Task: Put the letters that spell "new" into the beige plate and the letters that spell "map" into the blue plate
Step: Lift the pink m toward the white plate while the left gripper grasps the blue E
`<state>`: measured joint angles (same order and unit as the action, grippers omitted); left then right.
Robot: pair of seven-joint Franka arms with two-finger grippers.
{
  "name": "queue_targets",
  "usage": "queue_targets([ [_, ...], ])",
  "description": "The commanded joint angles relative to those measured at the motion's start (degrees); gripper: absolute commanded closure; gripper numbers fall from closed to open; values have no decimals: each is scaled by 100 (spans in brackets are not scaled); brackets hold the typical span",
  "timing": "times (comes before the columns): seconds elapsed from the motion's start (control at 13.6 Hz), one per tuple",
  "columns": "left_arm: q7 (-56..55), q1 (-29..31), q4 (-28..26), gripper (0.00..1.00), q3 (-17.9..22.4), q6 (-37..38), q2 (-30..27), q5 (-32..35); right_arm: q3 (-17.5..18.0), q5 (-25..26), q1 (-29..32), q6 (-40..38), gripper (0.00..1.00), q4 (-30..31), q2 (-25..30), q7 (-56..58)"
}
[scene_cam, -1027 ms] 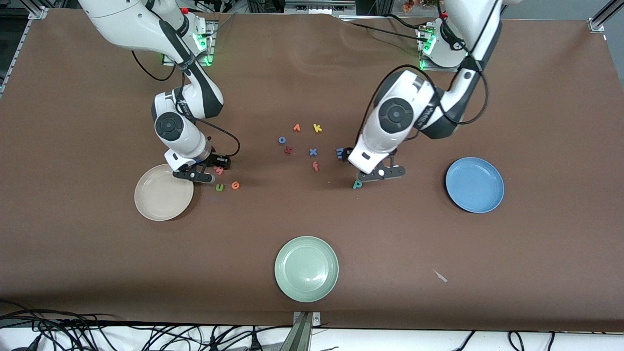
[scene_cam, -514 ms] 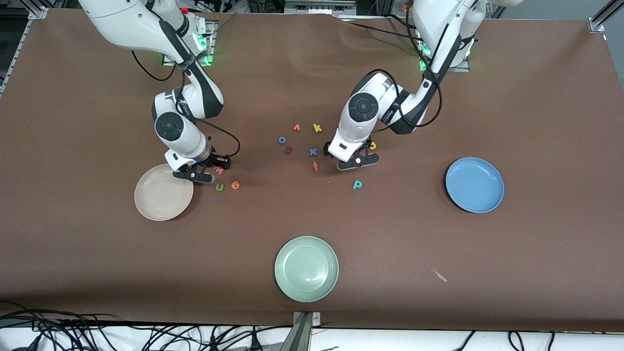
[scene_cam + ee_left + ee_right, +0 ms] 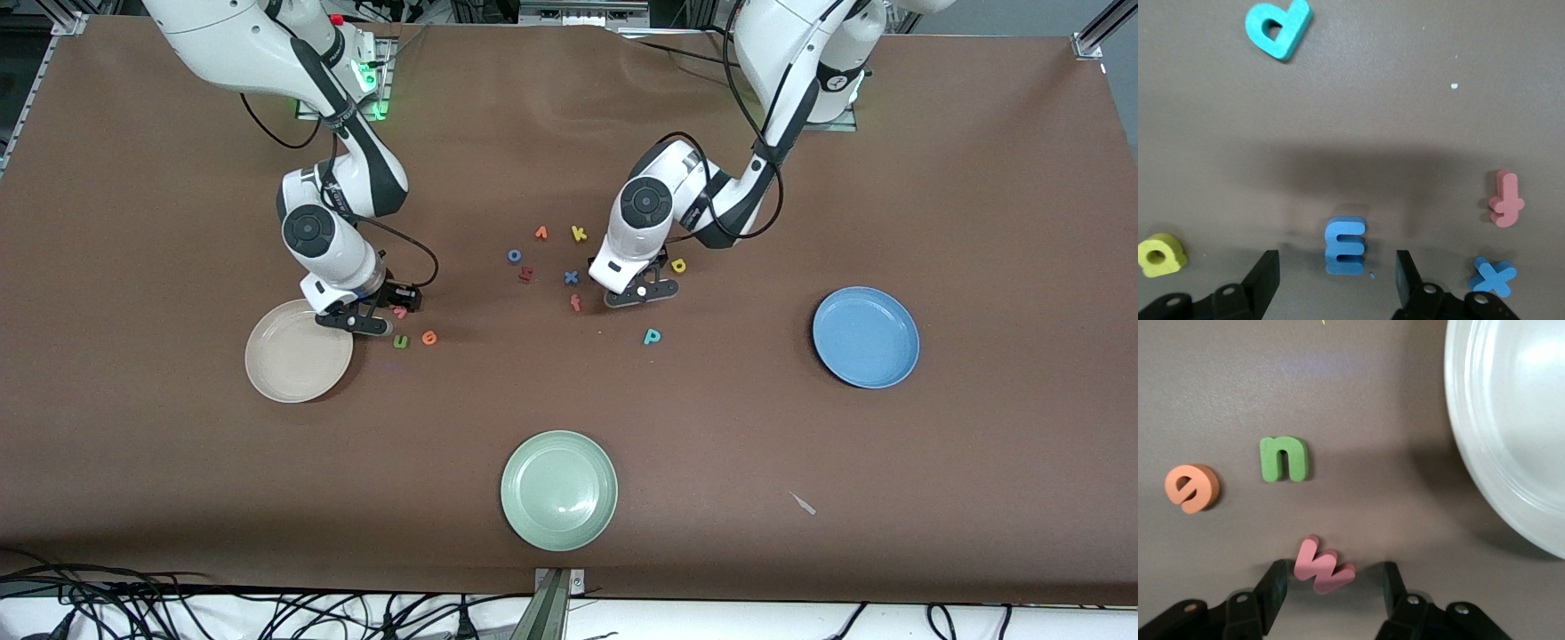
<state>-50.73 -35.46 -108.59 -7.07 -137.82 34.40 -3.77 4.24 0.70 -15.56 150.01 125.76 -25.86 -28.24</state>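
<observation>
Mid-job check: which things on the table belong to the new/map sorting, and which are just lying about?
Job:
- green n, orange e, pink w, between the right pincer fingers
- beige plate
- blue m, between the left pincer fingers; yellow a; teal p
- blue plate

Lying about:
- pale green plate
- blue x, red f
- yellow k, blue o, orange v

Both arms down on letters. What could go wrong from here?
The left gripper straddles the blue m with gaps on both sides; it may close off-centre and flick it away. The red f and blue x lie close enough to get knocked. The pink w sits skewed between the right gripper fingers and could twist out.
</observation>
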Motion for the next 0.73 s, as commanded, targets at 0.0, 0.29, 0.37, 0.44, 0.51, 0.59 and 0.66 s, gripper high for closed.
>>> queue_targets([
  [0.0,63,-145,110,34,74,-78,154,-62,-20,115,-26,46,33,-78,-69,-94],
  [0.29,72,-137,163,57,74,-70,198,-53,-20,141,-26,46,46,-78,-104,-112],
  [0.37,72,-145,181,62,74,-70,224,-62,-20,150,-26,46,47,-78,-104,-112],
  [0.44,72,-145,181,66,74,-78,242,-53,-20,150,-26,46,49,-78,-104,-103],
  [0.51,98,-145,181,71,74,-79,242,-53,-20,150,-26,46,52,-69,-104,-103],
  [0.59,203,-145,181,75,74,-70,242,-53,-20,150,-26,46,55,-69,-95,-103],
  [0.66,300,-137,181,80,74,-52,234,-62,-20,150,-26,46,58,-69,-95,-103],
])
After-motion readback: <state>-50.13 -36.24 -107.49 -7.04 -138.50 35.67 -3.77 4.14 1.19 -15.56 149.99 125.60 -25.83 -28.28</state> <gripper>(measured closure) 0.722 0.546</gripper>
